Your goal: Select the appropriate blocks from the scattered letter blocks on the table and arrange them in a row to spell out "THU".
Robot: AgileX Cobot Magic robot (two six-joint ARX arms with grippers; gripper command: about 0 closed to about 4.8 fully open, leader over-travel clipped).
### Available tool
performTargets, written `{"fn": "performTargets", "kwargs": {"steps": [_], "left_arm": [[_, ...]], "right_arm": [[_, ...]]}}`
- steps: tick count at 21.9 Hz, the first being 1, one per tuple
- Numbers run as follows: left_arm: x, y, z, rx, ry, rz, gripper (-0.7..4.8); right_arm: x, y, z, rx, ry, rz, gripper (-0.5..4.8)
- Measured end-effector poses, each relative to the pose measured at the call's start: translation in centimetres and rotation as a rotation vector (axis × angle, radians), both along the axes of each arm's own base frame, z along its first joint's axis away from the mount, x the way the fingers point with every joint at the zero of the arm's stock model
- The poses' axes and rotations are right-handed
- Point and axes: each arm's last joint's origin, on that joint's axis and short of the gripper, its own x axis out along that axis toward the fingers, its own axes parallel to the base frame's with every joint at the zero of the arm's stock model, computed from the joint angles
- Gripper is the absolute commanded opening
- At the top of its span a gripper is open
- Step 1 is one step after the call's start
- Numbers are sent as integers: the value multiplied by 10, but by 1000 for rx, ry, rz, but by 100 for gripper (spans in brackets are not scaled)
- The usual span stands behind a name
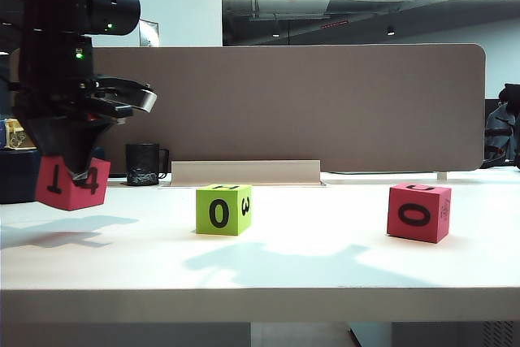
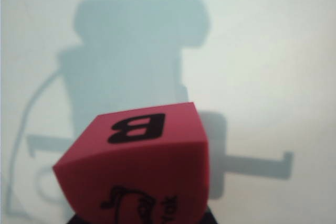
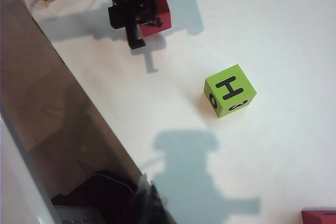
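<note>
left gripper: [image 1: 75,175] on the left side of the exterior view, pointing down, clamped around a pinkish-red block, block clear of the table with its shadow below

held block: pinkish-red block [image 1: 72,184], tilted; exterior view shows a "4" and a sideways "T"-like mark on its faces; left wrist view shows the same cube [image 2: 137,169] with a "B" face and a partly cut-off drawing on the face below

right gripper: seen at the bottom of the right wrist view; fingers fully closed, nothing seen held

green block: lime-green block [image 1: 223,209] resting flat on the table, about centre-left in the exterior view; front face "0", side face "3"; right wrist view [image 3: 229,91] shows "H" on top

second red block: other pinkish-red block [image 1: 418,212] sitting on the table at the right, well apart from the green one; front face a sideways "0", top letter partly visible, can't read for sure

table: white tabletop [image 1: 309,270], thick white front edge, arm shadows across it

background: black mug [image 1: 144,164] at the back left, near the brown divider panel [image 1: 325,103]; white base strip [image 1: 244,172] in front of the panel

layout: three blocks not in a row; one in the air, two apart on the table
</note>
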Motion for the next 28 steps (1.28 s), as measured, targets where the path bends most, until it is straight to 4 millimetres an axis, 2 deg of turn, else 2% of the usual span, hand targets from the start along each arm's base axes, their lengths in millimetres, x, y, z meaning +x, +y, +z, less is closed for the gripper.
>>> {"fn": "performTargets", "kwargs": {"steps": [5,8,9,17,20,24,28], "left_arm": [[-6,-3,-1,27,58,-86,133],[-8,-4,-2,42,86,-156,283],[-8,-4,-2,44,86,-161,353],[-2,-6,0,23,22,-148,352],[-6,-5,-1,-4,63,-97,352],[-9,-9,0,-155,127,-87,349],[-12,-6,-1,-103,146,-65,341]], "right_arm": [[2,2,-1,7,-7,0,-5],[5,5,-3,0,0,0,-5],[5,5,-4,-2,1,0,-5],[6,6,-5,-4,6,1,-5],[6,6,-5,-4,5,1,-5],[6,6,-5,-3,4,2,-5],[6,7,-5,-4,5,3,-5]]}}
